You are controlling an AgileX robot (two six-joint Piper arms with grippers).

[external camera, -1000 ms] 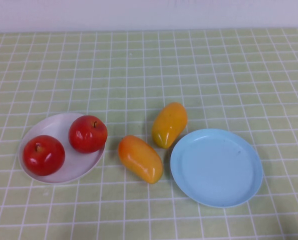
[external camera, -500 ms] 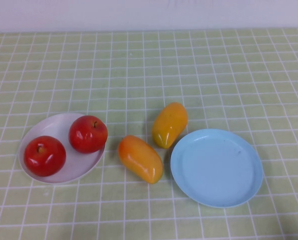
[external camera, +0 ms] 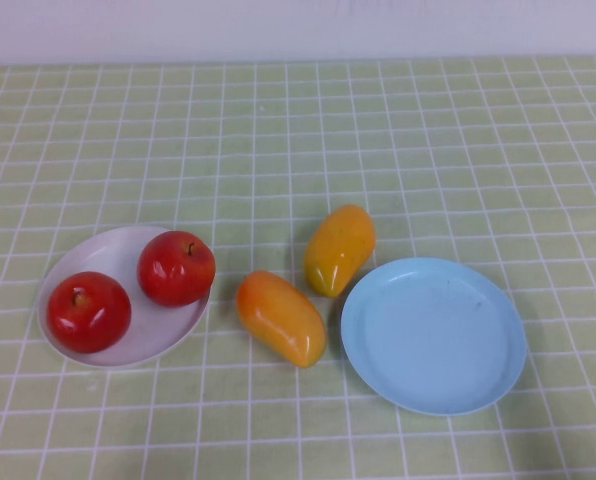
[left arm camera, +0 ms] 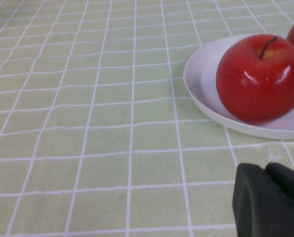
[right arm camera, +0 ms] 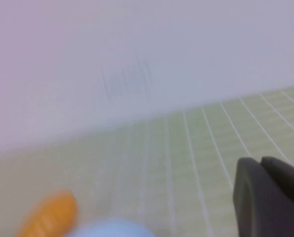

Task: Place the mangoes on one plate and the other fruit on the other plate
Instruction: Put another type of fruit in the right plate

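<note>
My high camera looks steeply down across the table toward its far edge. My left wrist camera sits low and close by the white plate, which both share. My right wrist camera faces the far wall.

Premises are presenting as a staged test bench, not a working kitchen. The worktop is wearing a pale green cloth with a white grid, and a bare white wall is standing directly behind the worktop. Glossy fruit and plain plates are lying on the worktop, with no household fittings showing.
</note>
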